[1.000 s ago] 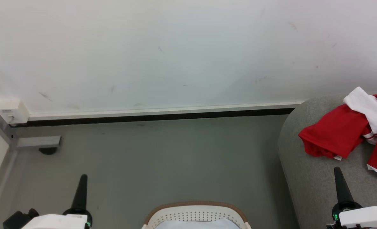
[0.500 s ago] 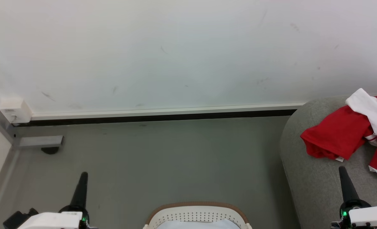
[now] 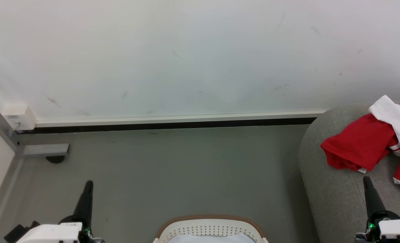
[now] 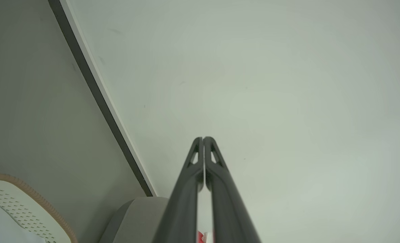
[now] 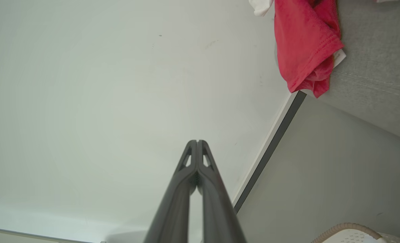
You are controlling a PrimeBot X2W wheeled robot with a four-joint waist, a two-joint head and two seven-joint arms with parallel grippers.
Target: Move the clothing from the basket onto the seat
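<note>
Lying crumpled at the right, the clothing (image 3: 365,148) rests on the seat (image 3: 335,202), so the moving seems done. The left gripper (image 3: 88,184) and right gripper (image 3: 366,179) are pinched fully together and carry nothing, probably because the near basket (image 3: 210,226) shows white lining where I can see inside.

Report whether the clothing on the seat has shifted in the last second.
No. The clothing keeps its place against the rounded edge of the seat; the whole head view slid slightly, baseboard included, so the camera moved, not the garments.
</note>
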